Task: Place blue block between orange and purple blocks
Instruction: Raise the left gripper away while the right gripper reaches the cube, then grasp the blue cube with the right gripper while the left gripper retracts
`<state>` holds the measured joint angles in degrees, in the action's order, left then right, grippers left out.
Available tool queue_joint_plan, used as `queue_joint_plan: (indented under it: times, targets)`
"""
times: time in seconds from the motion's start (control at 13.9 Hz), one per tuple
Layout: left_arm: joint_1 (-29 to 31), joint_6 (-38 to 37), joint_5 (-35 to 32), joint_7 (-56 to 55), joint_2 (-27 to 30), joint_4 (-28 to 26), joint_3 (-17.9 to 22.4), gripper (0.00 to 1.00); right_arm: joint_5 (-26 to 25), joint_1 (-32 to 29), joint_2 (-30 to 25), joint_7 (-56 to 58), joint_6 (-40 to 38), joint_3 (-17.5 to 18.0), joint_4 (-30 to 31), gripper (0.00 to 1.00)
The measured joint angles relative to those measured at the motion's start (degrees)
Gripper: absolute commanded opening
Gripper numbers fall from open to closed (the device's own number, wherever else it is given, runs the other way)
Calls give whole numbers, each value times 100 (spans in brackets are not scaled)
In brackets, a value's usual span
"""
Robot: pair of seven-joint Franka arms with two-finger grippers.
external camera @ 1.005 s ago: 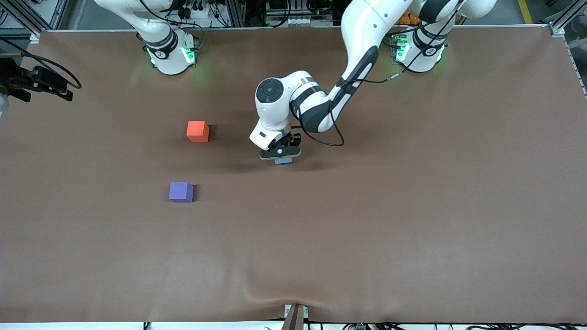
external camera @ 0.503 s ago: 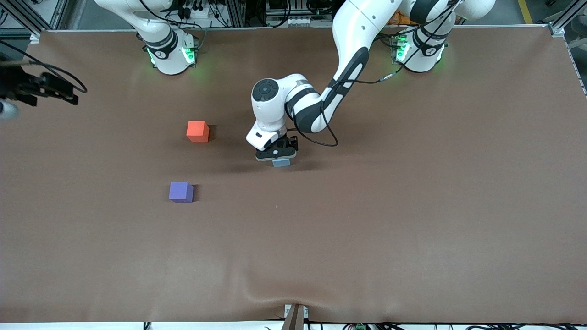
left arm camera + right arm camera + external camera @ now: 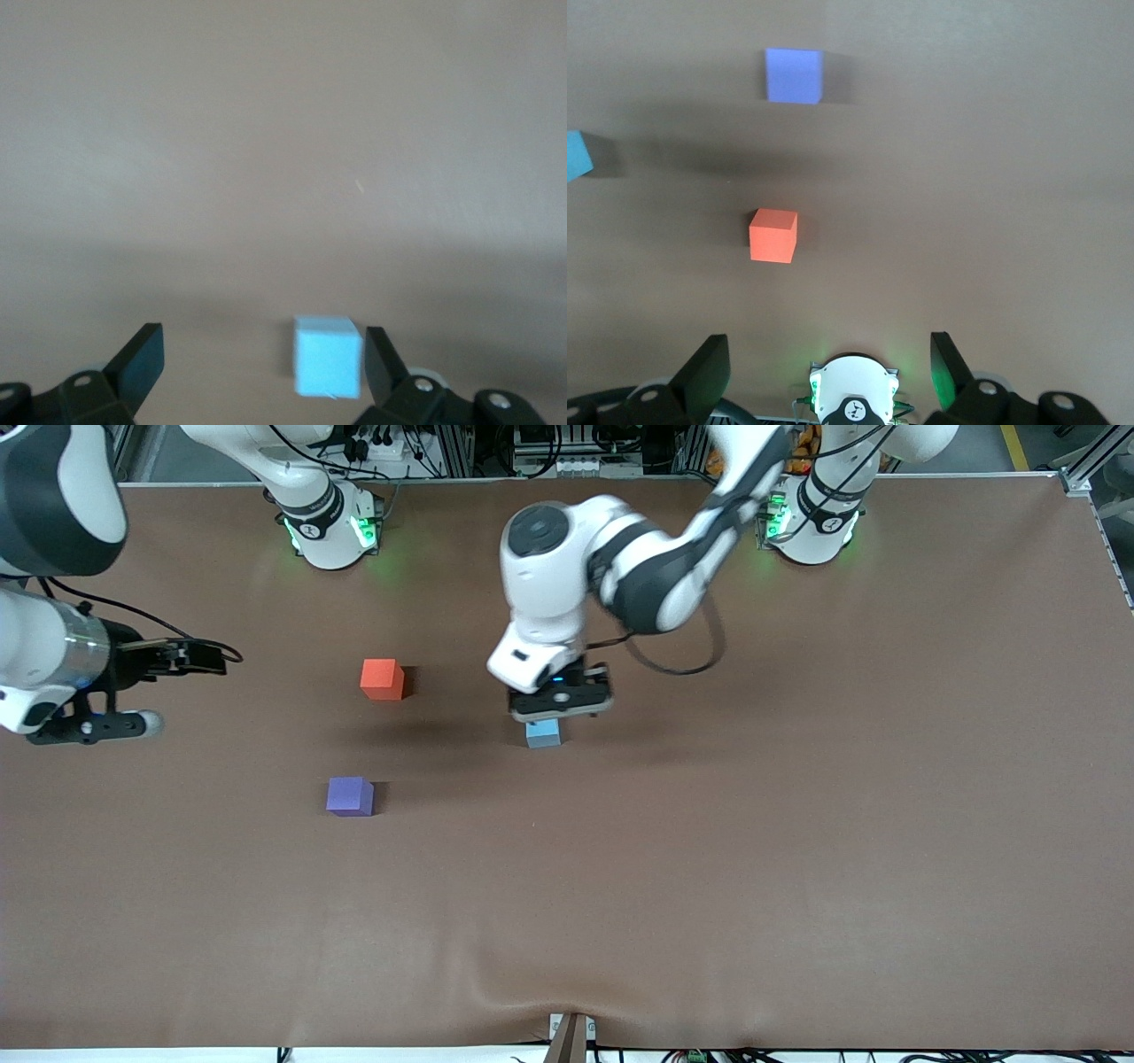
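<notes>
1. The left gripper (image 3: 560, 701) hangs above the blue block (image 3: 543, 733) with its fingers spread wide and holding nothing; the block sits on the worktop (image 3: 709, 850), under the gripper and close to one finger.
2. The orange block (image 3: 382, 679) and purple block (image 3: 350, 795) lie well apart from that gripper, toward the right arm's end, with a bare gap between them. The blue block is not yet in it.
3. The right gripper (image 3: 824, 367), fingers apart and empty, is coming down and inward over the worktop, still high.

Left pincer (image 3: 560, 701) raised mid-table, fingers spread wide; right pincer (image 3: 824, 367) likewise agape, coming down, still high.
</notes>
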<state>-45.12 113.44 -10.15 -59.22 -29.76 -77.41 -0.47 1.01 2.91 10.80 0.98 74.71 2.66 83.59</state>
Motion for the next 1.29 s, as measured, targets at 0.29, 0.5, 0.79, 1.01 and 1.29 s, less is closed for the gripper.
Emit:
queue_joint_plan:
  times: [0.29, 0.5, 0.79, 1.01, 1.29]
  targets:
    - [1361, -193, 72, 790, 262, -130, -8, 100, 809, 500, 8, -750, 46, 31, -4, 100]
    - [2234, -401, 89, 1616, 260, -189, -16, 100, 1048, 799, 76, -1284, 626, 40, 142, 100]
    - [3062, -558, 98, 2859, 265, -257, -30, 100, 1111, 1523, 555, -2206, 2256, 53, 659, 100]
    - [3318, -926, 102, 3617, 267, -369, -41, 100, 1113, 2243, 1135, -2564, 3209, 63, 742, 100]
    - [3320, -1767, 102, 4256, 306, -604, -81, 100, 1114, 3028, 1978, -3288, 4297, 63, 778, 100]
